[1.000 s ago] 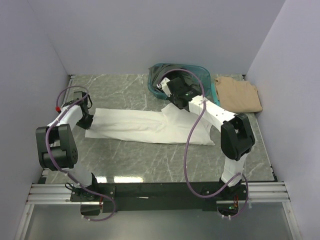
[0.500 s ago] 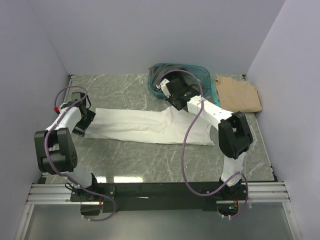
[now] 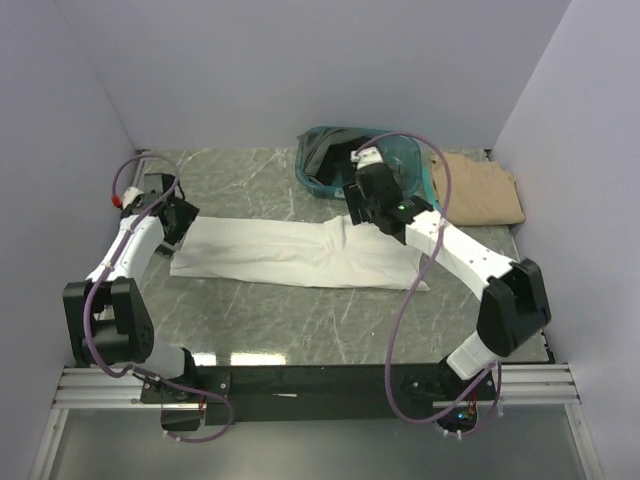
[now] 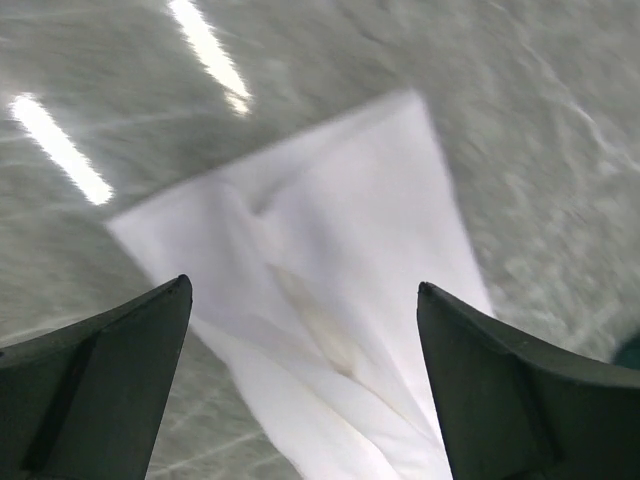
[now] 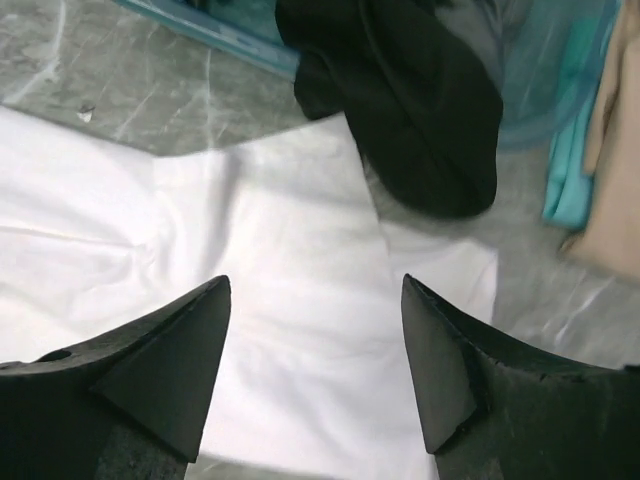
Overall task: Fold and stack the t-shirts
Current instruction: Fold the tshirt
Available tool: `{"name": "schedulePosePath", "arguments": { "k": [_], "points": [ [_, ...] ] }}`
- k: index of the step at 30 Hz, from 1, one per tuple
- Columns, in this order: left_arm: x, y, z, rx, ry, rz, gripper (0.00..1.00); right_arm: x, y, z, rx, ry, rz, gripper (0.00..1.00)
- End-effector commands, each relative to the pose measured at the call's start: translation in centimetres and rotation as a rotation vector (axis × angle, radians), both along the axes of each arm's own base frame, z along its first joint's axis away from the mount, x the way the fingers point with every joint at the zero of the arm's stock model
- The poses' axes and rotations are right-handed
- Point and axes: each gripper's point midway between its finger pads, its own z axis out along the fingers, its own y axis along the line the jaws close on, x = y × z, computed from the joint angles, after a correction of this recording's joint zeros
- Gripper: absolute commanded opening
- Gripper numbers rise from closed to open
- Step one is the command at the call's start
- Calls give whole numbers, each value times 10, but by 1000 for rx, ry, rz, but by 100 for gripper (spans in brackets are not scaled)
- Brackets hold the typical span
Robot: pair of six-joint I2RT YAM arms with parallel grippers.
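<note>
A large white t-shirt lies on the table as a long flat strip, folded lengthwise. My left gripper hovers open above its left end; in the left wrist view that gripper has only the white t-shirt's end below it and nothing in the jaws. My right gripper stands open above the strip's back right part. The right wrist view shows this gripper empty over the white t-shirt. A black t-shirt spills from the basket. A tan t-shirt lies folded at the back right.
A teal plastic basket with dark shirts stands at the back centre, just behind the right gripper. Pale walls close in the table on three sides. Bare marble table lies in front of the white strip.
Both grippers have opened and let go of the white t-shirt, which now lies flat. The left gripper rose toward the back; the right arm swung out to the right.
</note>
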Motion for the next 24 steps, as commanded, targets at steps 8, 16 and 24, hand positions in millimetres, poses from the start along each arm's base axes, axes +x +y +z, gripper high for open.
{"name": "schedulePosePath", "arguments": {
  "k": [8, 16, 24],
  "points": [
    [64, -76, -2, -37, -62, -281, 100, -48, -38, -55, 358, 163, -347, 87],
    [12, -56, -72, 17, 166, -201, 99, -51, -31, -114, 347, 341, -329, 89],
    [-69, -37, -85, 44, 230, -83, 99, -34, 2, -142, 333, 450, -236, 90]
  ]
}}
